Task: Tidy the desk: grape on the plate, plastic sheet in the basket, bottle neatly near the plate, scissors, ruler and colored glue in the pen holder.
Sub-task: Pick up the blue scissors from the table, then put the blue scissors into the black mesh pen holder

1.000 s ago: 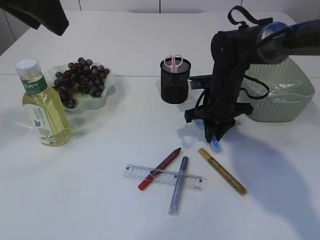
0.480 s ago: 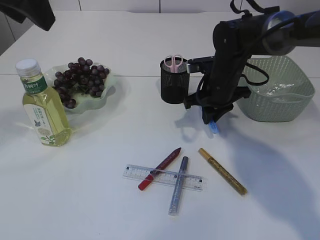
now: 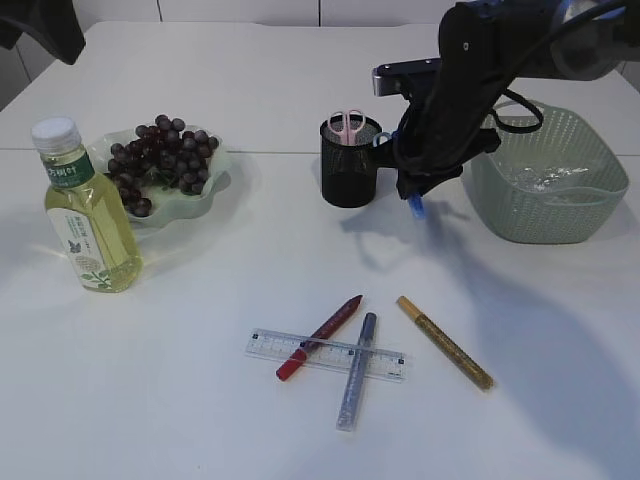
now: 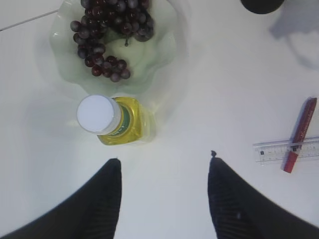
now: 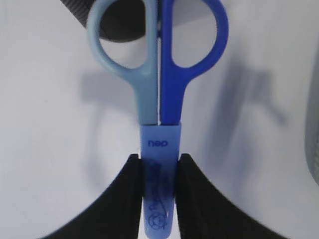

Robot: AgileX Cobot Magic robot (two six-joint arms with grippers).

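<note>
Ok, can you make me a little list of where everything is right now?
right tool: shut on blue scissors, sheath end pinched, near pen holder
left tool: open, empty, above bottle
pen holder: pink scissors inside
plate: grapes on it, bottle beside
basket: plastic sheet inside
table: ruler, two glue pens, red pen crossing ruler

We are looking at a staged desk in a lab or test room: a plain white table [image 3: 180, 400] set against white panelled walls. A mesh pen holder [image 3: 350, 165], a ruler [image 3: 325, 354] and glue pens [image 3: 355, 370] suggest an office, while two black robot arms [image 3: 470, 60] working over it mark a robotics workspace.
</note>
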